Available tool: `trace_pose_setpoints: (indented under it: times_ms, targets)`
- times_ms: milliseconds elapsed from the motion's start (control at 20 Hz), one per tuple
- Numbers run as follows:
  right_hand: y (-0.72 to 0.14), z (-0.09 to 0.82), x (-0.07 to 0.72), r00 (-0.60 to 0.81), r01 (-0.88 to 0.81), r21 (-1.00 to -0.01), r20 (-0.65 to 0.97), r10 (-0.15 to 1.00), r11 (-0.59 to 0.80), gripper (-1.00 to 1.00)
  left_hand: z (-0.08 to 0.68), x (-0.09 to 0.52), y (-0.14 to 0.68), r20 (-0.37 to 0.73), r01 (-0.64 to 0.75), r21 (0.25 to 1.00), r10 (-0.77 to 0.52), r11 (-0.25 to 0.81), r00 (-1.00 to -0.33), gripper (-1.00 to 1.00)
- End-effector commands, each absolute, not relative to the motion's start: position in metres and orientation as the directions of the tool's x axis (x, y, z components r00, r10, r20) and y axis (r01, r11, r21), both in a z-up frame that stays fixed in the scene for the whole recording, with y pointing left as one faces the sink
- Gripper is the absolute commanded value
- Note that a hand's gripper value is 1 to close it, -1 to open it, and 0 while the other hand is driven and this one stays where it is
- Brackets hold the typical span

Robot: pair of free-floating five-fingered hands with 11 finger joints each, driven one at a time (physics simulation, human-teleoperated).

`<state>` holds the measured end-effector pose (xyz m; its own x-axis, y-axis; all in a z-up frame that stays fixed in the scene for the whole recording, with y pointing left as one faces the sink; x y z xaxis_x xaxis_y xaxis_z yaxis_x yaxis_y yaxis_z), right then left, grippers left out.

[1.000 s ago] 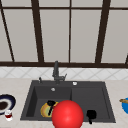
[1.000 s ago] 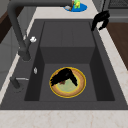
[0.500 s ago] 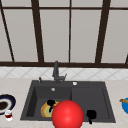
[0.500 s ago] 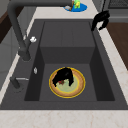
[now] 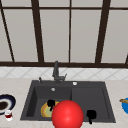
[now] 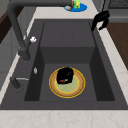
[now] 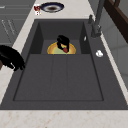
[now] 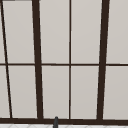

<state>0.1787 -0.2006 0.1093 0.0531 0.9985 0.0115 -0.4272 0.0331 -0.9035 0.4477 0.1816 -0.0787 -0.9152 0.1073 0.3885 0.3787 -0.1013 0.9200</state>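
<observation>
While my left hand (image 6: 65,75) sits low in the sink's (image 6: 67,32) basin at center frame, fingers curled over the yellow plate (image 6: 77,87) and pinching something small and red, my right hand (image 6: 100,20) just hangs at upper right, fingers loosely drooping.

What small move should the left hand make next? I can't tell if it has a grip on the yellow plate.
Probably ease straight down and close a little more: the left hand hangs curled over the yellow plate in the sink basin, with something small and red under its fingers.
</observation>
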Motion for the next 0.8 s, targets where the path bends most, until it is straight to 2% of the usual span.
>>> trace_pose_setpoints:
  times_ms: [0,750]
  targets:
    - [-0.201,0.109,0.179,0.053,-0.427,-0.904,0.012,0.999,0.033,0.0,-0.071,0.451,0.182,0.384,0.371,0.922,0.138,-0.114,-0.913,1.0]
    - [-0.201,0.109,0.179,0.053,-0.427,-0.904,0.012,0.999,0.033,0.0,0.017,0.459,0.248,0.365,0.355,0.93,0.126,-0.098,-0.922,1.0]
